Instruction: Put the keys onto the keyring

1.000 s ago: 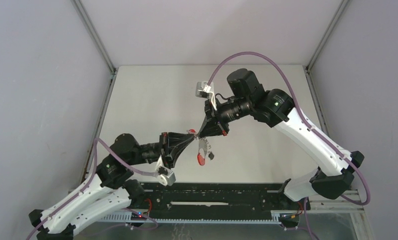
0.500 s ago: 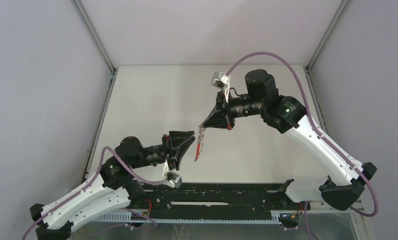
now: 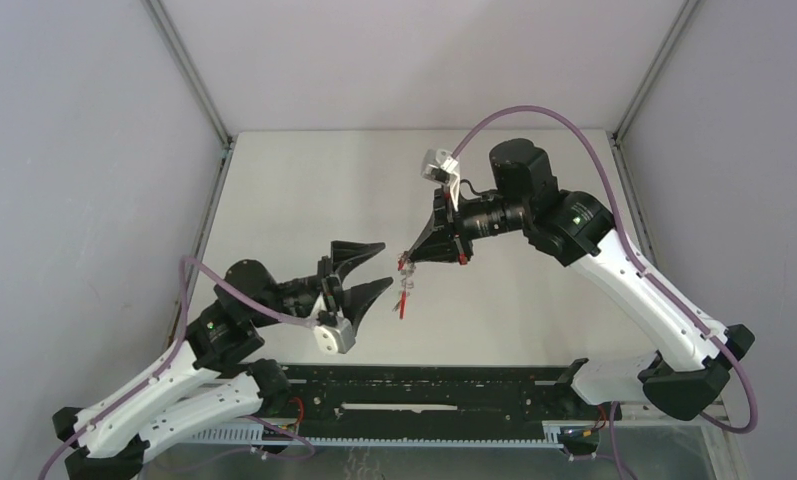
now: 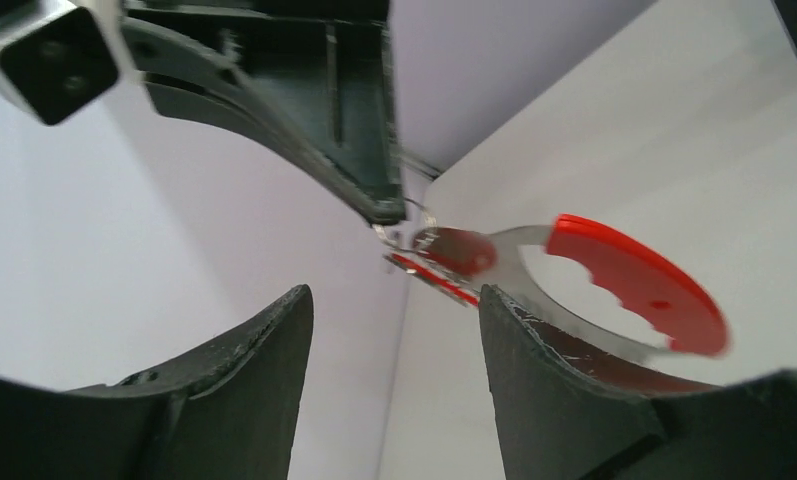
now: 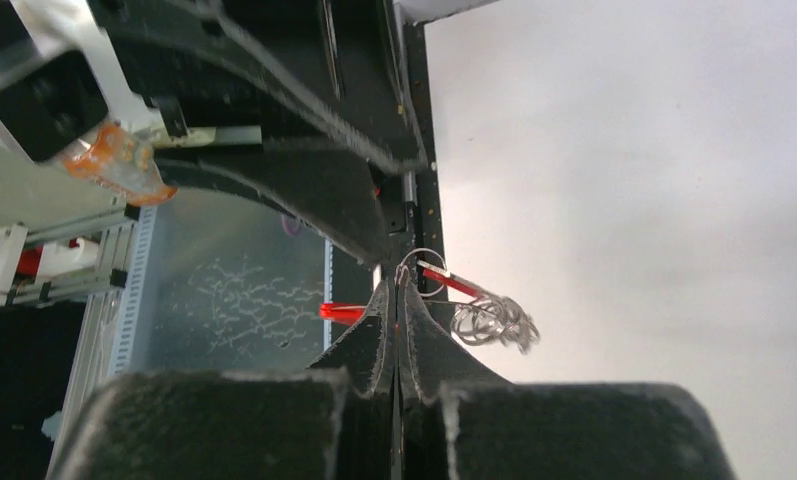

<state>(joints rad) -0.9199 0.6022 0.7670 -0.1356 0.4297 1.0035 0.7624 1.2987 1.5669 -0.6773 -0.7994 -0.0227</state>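
**Keyring hangs between two arms**

The right tool [image 3: 407, 262] is clenched on the top of the keyring [image 3: 403, 292], which dangles above the table [image 3: 294, 190] (its red arc lowest, small metal loops bunched near the grip). The left tool [image 3: 383, 265] stands released. Its fingers are spread wide just beside the hanging ring and do not touch it.

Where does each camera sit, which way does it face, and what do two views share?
Top external: above and behind the robot, looking down at the table; both arms show, left claw open, right claw shut on the keyring.
Left wrist: on the left arm, facing the right claw; its own fingers frame the view.
Right wrist: on the right arm, facing the left claw; own shut fingers below.
Shared: both wrist views show the keyring.
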